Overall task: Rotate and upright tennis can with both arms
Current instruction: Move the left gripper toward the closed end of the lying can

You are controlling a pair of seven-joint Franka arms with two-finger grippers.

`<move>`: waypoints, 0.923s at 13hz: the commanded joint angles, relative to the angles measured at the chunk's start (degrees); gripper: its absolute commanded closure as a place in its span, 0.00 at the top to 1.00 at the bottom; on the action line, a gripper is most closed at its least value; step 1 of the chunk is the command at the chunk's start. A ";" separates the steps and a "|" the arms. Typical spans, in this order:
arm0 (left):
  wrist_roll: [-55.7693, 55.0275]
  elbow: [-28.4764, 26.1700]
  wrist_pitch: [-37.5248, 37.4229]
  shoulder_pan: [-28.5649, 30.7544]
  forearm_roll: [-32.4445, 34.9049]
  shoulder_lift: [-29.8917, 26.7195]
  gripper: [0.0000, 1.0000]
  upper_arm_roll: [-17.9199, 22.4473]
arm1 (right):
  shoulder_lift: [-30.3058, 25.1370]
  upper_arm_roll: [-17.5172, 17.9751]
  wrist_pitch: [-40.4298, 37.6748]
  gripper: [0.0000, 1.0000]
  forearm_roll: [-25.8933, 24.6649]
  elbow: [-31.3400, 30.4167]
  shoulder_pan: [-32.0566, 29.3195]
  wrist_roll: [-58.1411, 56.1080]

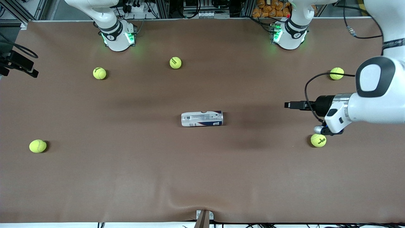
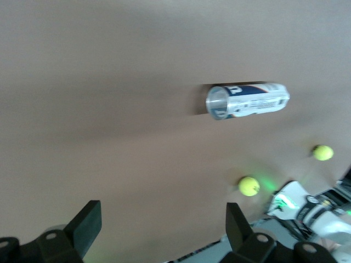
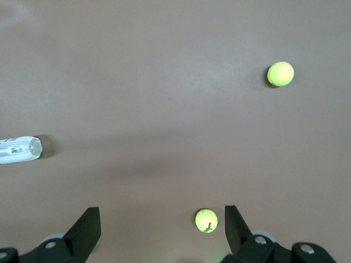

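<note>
The tennis can (image 1: 202, 118) lies on its side in the middle of the brown table, with a white and dark-blue label and its silver rim toward the left arm's end. It also shows in the left wrist view (image 2: 248, 101), and one end shows in the right wrist view (image 3: 19, 149). My left gripper (image 1: 289, 104) hangs over the table toward the left arm's end, pointing at the can and well apart from it. In its own view the left gripper (image 2: 162, 216) is open and empty. My right gripper (image 3: 162, 218) is open and empty, high over the table, and at the left edge of the front view.
Several yellow-green tennis balls lie scattered: one (image 1: 318, 140) under the left wrist, one (image 1: 336, 73) near it, one (image 1: 175, 62) and one (image 1: 99, 73) near the right arm's base, one (image 1: 38, 146) at the right arm's end. My right gripper hangs at that table edge.
</note>
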 commanded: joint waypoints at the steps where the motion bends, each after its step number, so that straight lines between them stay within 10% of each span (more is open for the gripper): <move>1: -3.32 1.14 2.64 -2.52 -4.08 2.66 1.00 -0.17 | 0.41 0.77 -4.11 1.00 -0.17 0.47 -3.59 0.57; 12: -1.52 1.93 17.02 -7.80 -7.43 15.93 1.00 -0.86 | 0.50 1.13 -4.32 1.00 0.44 0.56 -2.02 0.48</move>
